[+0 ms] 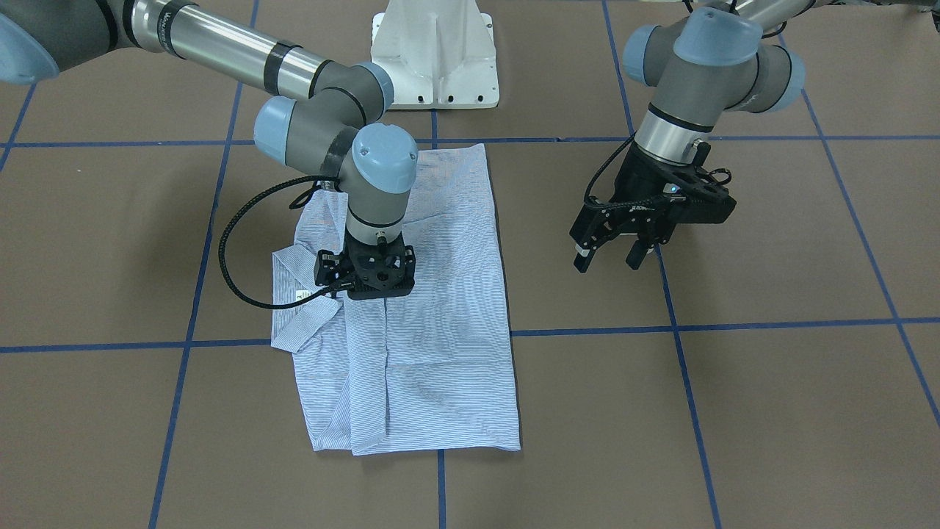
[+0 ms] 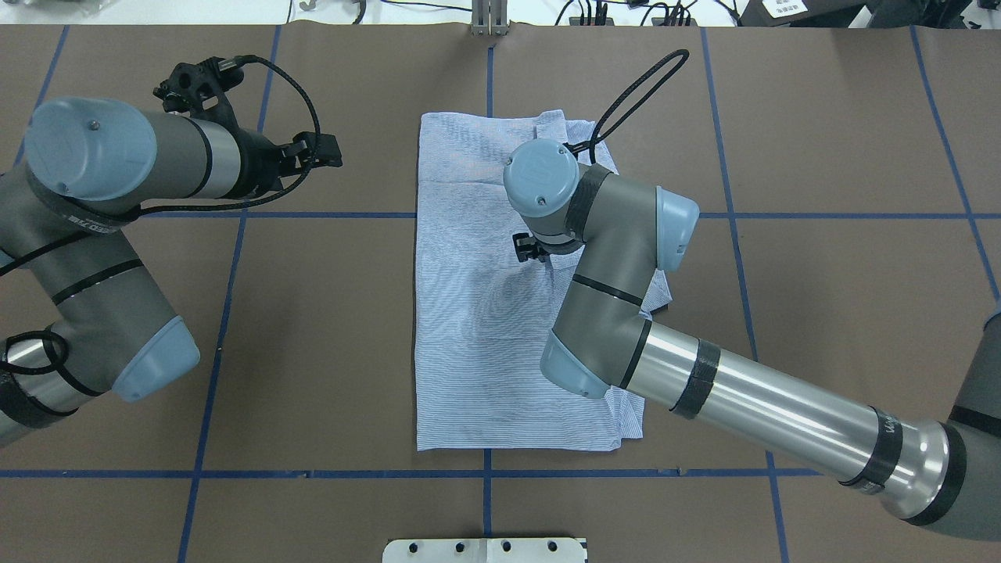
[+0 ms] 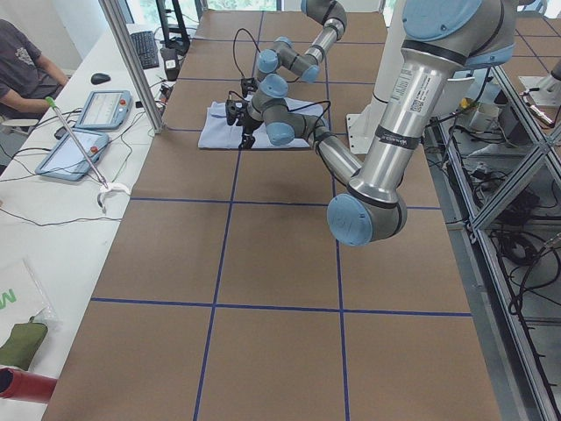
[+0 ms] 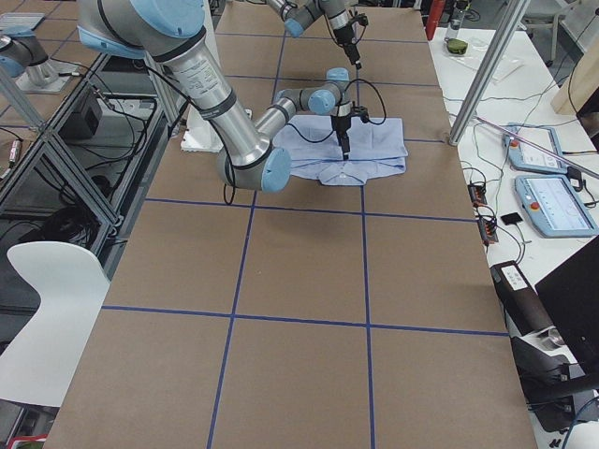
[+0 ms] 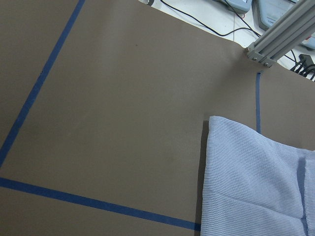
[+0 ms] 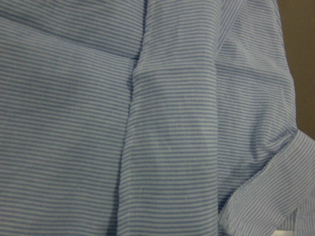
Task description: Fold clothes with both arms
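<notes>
Half the folding looks done: the left tool (image 1: 608, 258) hangs open and empty above the bench (image 1: 771, 382), the shirt (image 1: 440, 308) lies well to its right as a narrow rectangle, sides tucked in, directly beneath the downward-pointing right tool (image 1: 365, 278), which is empty too, though whether it is open I cannot tell; crosswise folds are left to do.

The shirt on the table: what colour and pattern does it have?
The shirt is light blue with fine white stripes; the right wrist-mounted view shows it best.
</notes>
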